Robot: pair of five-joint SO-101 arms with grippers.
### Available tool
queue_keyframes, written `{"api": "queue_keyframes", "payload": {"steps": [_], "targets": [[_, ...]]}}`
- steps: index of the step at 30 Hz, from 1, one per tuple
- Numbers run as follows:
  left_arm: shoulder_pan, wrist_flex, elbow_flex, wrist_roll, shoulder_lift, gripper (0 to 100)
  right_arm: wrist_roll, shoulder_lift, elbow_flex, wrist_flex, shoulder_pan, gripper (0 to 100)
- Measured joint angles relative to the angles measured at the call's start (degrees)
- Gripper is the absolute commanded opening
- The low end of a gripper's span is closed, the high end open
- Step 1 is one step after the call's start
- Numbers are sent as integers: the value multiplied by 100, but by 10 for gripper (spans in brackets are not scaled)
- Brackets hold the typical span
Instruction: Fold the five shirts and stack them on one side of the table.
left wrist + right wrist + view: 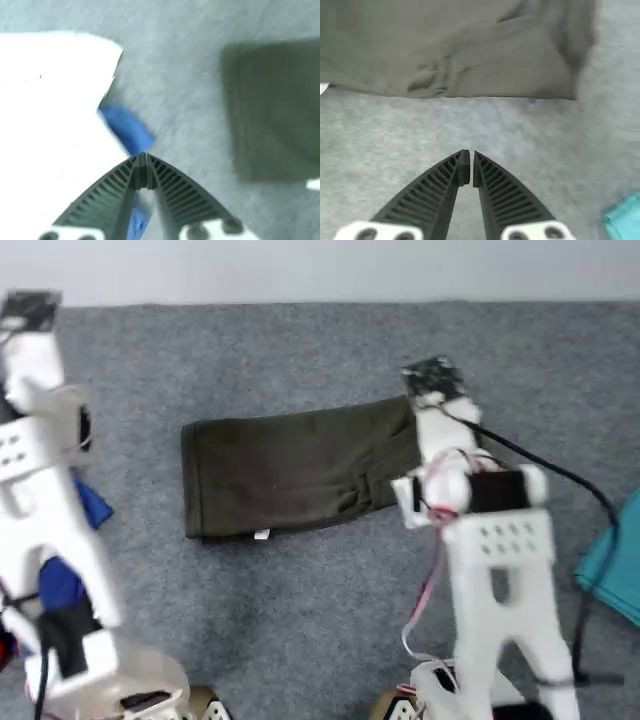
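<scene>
At mid-table the folded olive shirt (300, 475) lies flat. The right gripper (468, 167), jaws closed on nothing, hovers near its edge. The left gripper (144, 172), also closed, hangs over a blue shirt (127, 127). The high view places a teal shirt (615, 560) at the table's right edge.

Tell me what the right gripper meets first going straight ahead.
Likely the right gripper reaches the near edge of the dark shirt, past a strip of grey table; angled downward, it might touch that first.

We see a grey, felt-like table cover (300, 640) | we see a pale strip (320, 268) along its far edge
</scene>
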Motion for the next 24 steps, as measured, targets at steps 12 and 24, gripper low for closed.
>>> {"api": "queue_keyframes", "payload": {"steps": [12,24], "targets": [[123,-334,1978,-26,-554,151,-193,1952,-1670,237,-413,25],[1600,-1556,1908,967,1275,279,-193,1978,-1670,923,976,25]]}}
